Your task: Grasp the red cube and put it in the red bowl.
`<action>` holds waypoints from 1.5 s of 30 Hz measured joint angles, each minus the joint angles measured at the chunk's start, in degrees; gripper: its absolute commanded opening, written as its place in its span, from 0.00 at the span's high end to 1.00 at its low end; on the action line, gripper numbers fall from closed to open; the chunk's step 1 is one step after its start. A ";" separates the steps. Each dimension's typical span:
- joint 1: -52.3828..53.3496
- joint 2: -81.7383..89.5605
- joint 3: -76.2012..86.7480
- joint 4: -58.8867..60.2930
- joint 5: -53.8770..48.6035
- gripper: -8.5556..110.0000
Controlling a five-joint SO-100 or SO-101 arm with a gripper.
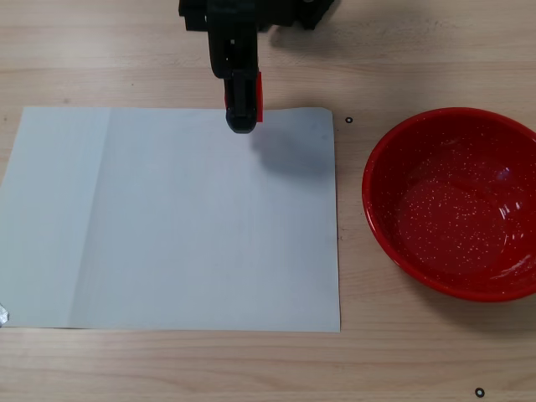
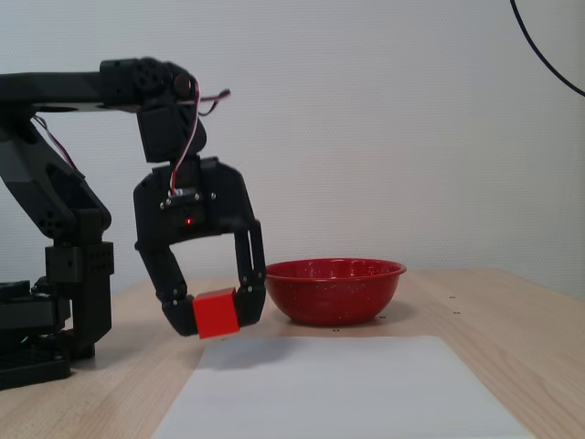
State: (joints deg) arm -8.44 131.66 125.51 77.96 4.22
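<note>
Gripper (image 2: pixel 213 314) fingers clamped on red cube (image 2: pixel 216 314), clear of white paper sheet (image 1: pixel 167 218). Red bowl (image 1: pixel 381 167) at 3 o'clock in overhead fixed view. Carry level, hold squeeze, clear rim before release.

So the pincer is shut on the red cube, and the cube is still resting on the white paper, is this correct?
Not fully. The pincer is shut on the red cube, but the cube is not resting on the white paper. The fixed view from the side shows it held in the air, clear of the sheet, with its shadow underneath. The red bowl stands further to the right in that view.
</note>
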 measured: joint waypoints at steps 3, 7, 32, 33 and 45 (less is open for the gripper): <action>0.00 0.00 -1.85 0.62 -0.88 0.93; 0.62 0.00 -6.77 1.76 -3.43 0.93; 24.87 -15.64 -34.72 0.97 -15.38 0.93; 25.75 -16.52 -35.42 0.62 -15.38 0.93; 36.83 -25.75 -43.33 -5.01 -15.38 0.93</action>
State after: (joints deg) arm 28.39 105.91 82.18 72.95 -11.16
